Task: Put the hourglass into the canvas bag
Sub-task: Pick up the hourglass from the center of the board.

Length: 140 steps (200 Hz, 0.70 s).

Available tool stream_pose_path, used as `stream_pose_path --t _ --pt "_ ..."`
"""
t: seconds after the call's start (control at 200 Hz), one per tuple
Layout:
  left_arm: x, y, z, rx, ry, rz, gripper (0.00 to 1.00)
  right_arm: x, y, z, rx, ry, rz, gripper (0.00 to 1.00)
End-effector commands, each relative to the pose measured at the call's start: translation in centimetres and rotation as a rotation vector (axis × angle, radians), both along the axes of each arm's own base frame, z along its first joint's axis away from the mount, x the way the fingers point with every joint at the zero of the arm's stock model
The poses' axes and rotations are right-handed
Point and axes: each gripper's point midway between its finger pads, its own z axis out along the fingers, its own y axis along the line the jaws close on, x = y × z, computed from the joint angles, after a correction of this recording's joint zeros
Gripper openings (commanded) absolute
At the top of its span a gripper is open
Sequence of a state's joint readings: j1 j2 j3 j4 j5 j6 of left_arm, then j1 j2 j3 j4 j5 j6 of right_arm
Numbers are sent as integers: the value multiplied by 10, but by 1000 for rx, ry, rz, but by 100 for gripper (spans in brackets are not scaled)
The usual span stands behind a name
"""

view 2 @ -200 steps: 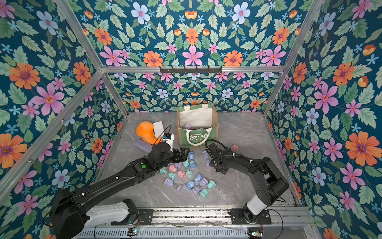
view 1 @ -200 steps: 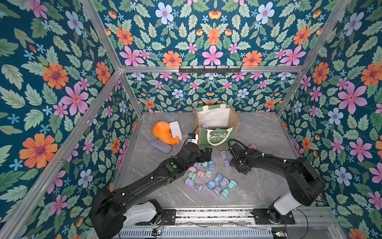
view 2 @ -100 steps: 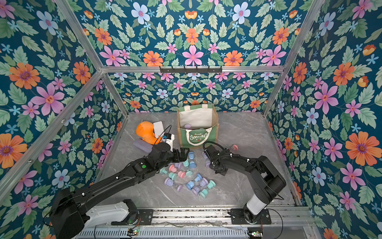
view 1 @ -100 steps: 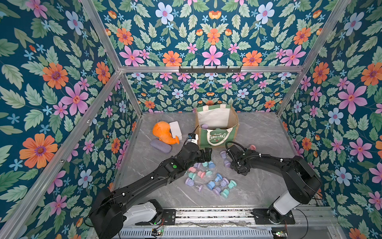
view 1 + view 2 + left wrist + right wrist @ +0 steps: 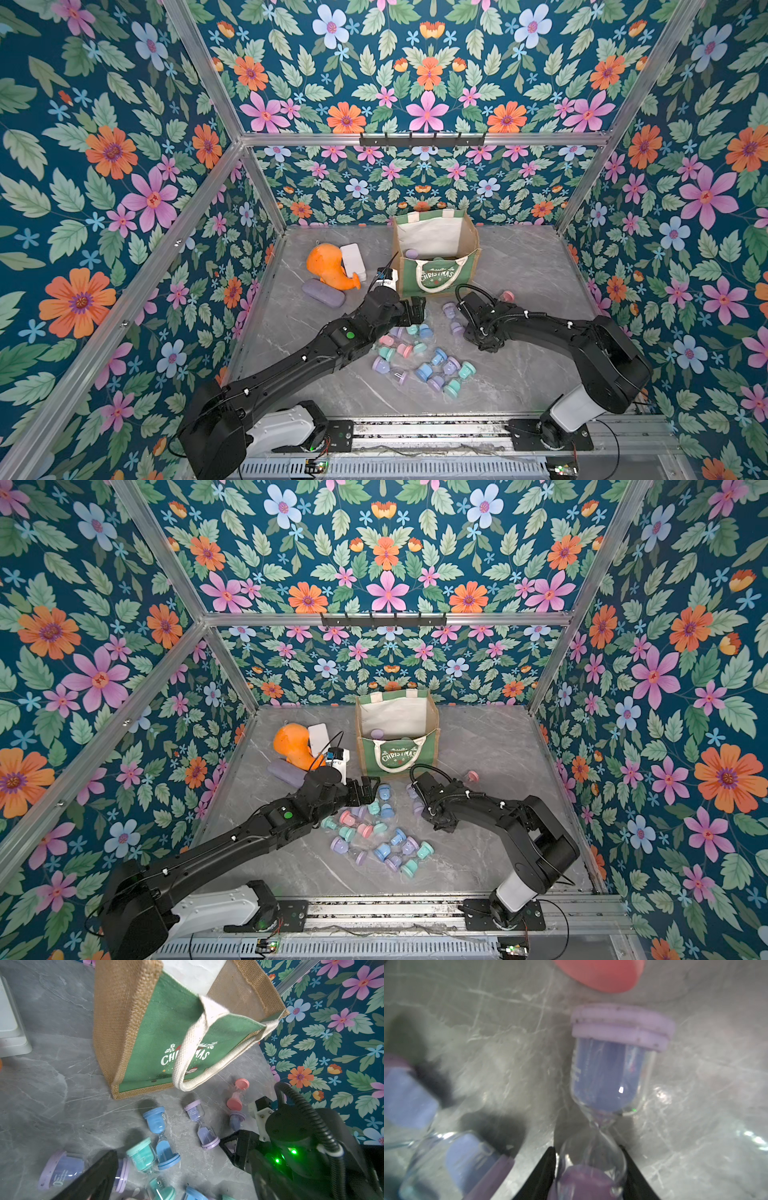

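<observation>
The canvas bag (image 5: 436, 274) (image 5: 395, 752) (image 5: 166, 1032) stands open at the back of the table, green front toward me. A purple hourglass (image 5: 610, 1068) (image 5: 236, 1120) lies on the table in front of the bag, beside a pink hourglass (image 5: 235, 1102) (image 5: 507, 296). My right gripper (image 5: 586, 1148) (image 5: 478, 330) is shut on the purple hourglass's near glass bulb, one finger on each side. In both top views the arm hides this hourglass. My left gripper (image 5: 166, 1167) (image 5: 415, 311) hangs open over loose hourglasses and holds nothing.
Several pastel hourglasses (image 5: 419, 361) lie scattered between the arms, one purple one (image 5: 201, 1126) close to the held one. An orange whale toy (image 5: 328, 268), a white box (image 5: 352, 257) and a purple case (image 5: 323, 293) sit left of the bag. A purple item (image 5: 411, 252) lies inside the bag.
The right gripper's jaws have closed in onto the purple hourglass's bulb, with the wrist shifting slightly. The left arm has stayed where it was.
</observation>
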State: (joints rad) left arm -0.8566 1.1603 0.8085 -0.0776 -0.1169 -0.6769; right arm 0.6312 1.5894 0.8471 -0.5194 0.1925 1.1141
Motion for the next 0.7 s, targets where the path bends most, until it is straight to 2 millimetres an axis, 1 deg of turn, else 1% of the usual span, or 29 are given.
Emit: stream_pose_path --t 0.0,0.155,0.35,0.44,0.535,0.55,0.61,0.695 --pt "1 2 4 4 -14 7 100 -1 2 5 17 -9 9 38" --pt "1 2 7 5 -17 8 100 -1 0 19 30 -49 22 35" --pt "2 6 19 1 -46 19 100 -1 -7 48 34 -123 46 34" --pt "4 9 25 13 -61 29 100 -1 -12 68 38 -169 50 33" --pt "6 12 35 29 -80 39 100 0 -14 94 51 -235 79 31" --pt "6 13 36 32 -83 40 100 2 -13 102 56 -256 87 31" --pt "9 16 42 40 -100 56 100 4 -15 120 50 -297 107 31" --pt "12 20 53 48 -125 72 100 9 -17 153 37 -355 141 31"
